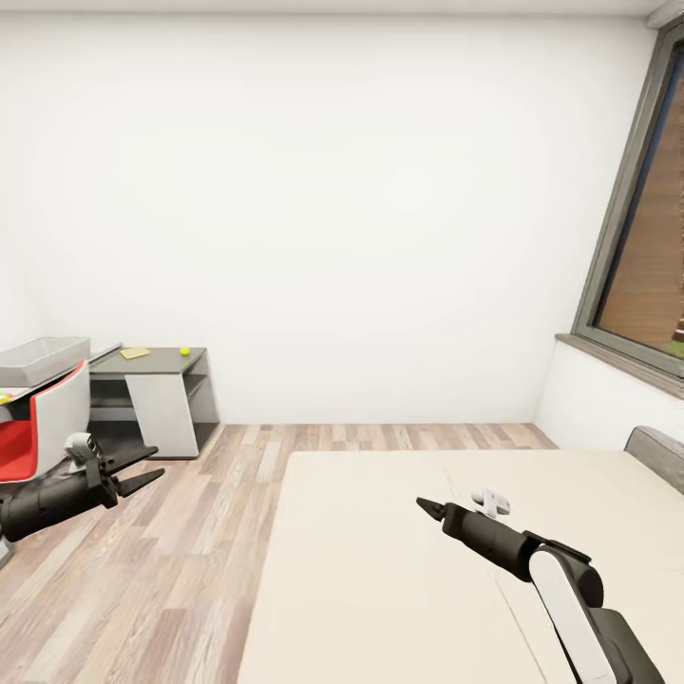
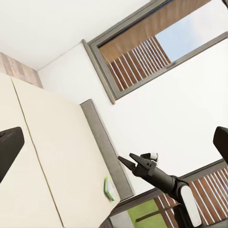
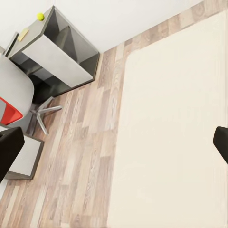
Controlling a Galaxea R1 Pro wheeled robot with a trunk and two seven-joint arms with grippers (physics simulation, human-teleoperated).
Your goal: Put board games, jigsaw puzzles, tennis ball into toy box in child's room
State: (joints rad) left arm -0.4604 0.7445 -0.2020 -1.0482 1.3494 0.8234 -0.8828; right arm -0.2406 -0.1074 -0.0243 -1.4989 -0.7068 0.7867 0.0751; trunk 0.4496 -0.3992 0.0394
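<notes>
Both grippers, left and right, hang open and empty; the tennis ball lies on the far-left desk, nearer the left arm.

wide flat mattress: cream
small round ball: yellow-green
plank floor: striped brown-grey
swivel chair: red, white

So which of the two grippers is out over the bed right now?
The right gripper: it reaches out above the cream bed, while the left gripper hangs over the wooden floor.
</notes>
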